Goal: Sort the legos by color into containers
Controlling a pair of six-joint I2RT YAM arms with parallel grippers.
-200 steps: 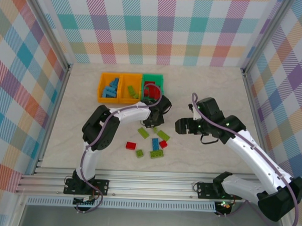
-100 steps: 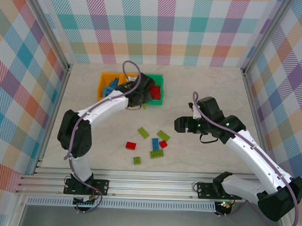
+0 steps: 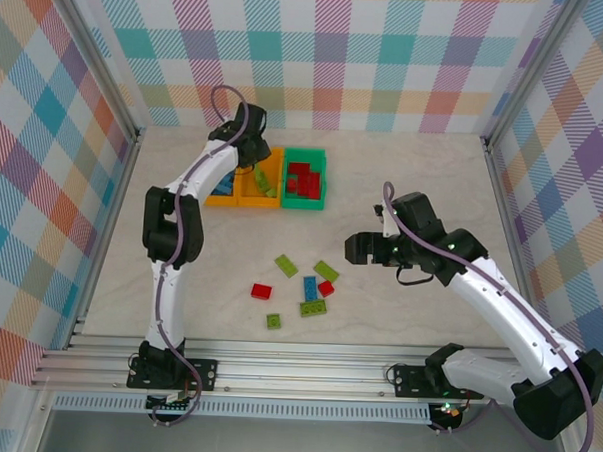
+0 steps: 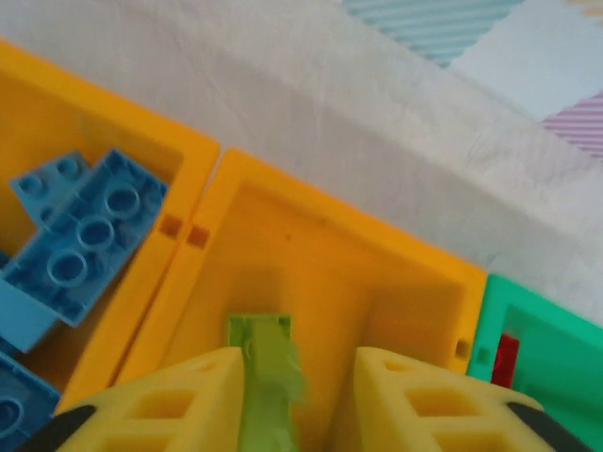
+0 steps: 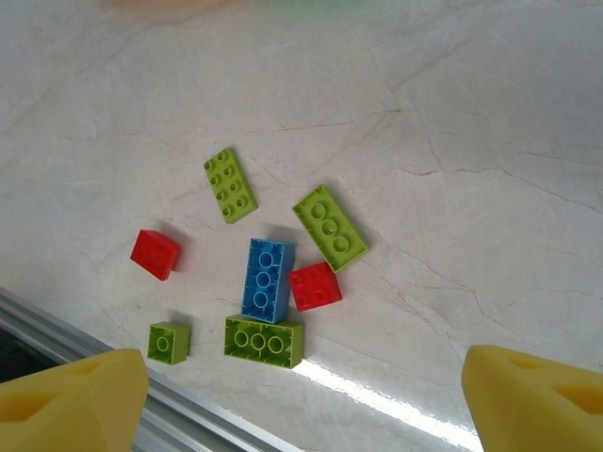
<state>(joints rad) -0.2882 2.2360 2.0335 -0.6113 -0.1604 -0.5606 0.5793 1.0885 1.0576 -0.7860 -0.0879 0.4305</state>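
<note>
Hovering spread wide, the right pincer (image 5: 306,400) is facing the 7 loose legos (image 5: 268,280) and sitting nearest them; the left pincer (image 4: 297,377) is hanging parted over the middle bin (image 4: 377,254).

Looked down at a slant past the left gripper (image 4: 297,410) into the middle orange bin (image 4: 330,254) of the joined row. Caught a lime green brick (image 4: 268,377), blurred, inside that bin between the parted yellow fingers (image 4: 170,405), closer to one than the other, with a gap beside it. Found blue bricks (image 4: 85,235) piled mostly hollow side up in the neighbouring orange bin (image 4: 57,104) at the left. Glimpsed a red brick (image 4: 506,359) against the near wall of the green bin (image 4: 551,353) at the right. Took in pale veined table (image 4: 377,132) beyond the bins' far rims, and plaid wall (image 4: 471,28) past the table's far edge.
</note>
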